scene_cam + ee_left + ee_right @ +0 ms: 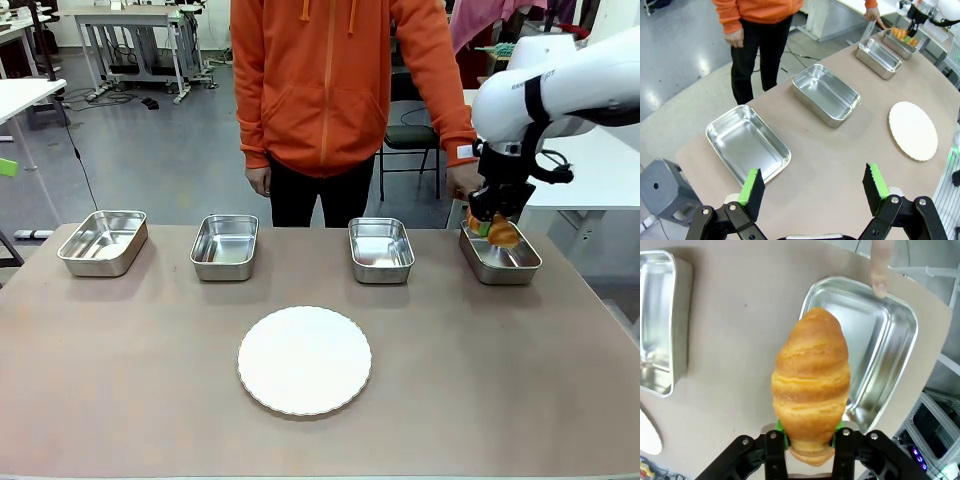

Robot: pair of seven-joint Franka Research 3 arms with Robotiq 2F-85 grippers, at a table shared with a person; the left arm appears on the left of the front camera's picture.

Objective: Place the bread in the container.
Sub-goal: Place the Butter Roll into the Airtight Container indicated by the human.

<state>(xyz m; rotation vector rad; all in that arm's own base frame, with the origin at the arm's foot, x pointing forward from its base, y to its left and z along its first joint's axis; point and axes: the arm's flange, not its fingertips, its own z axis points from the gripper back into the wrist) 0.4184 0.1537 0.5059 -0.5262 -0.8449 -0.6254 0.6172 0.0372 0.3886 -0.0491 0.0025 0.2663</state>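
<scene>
We hold the bread clamped in our right claw over the container at the worktop's far right corner; left claw gapes.

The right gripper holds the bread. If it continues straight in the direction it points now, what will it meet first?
Most likely the container: the right gripper, shut on the bread, points down over its near rim. Depth is unclear, so the bread could land on the rim.
</scene>
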